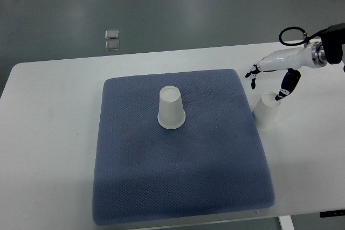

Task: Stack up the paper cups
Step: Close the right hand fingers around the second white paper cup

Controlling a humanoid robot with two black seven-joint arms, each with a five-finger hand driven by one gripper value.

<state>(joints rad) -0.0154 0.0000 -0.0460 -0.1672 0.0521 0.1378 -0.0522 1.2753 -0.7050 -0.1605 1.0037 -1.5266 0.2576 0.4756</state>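
Observation:
A white paper cup [171,109] stands upside down near the middle of the blue-grey mat [178,187]. A second white paper cup [266,112] stands upside down on the white table just off the mat's right edge. My right hand [268,79] comes in from the right edge and hovers just above and behind this second cup. Its fingers are spread and hold nothing; the thumb [284,89] points down close to the cup's top, apart from it or barely touching. The left arm does not show.
The white table [48,133] carries the mat. Two small clear squares [112,39] lie on the grey floor beyond the table's far edge. A black cable loop [291,35] rises from my right wrist.

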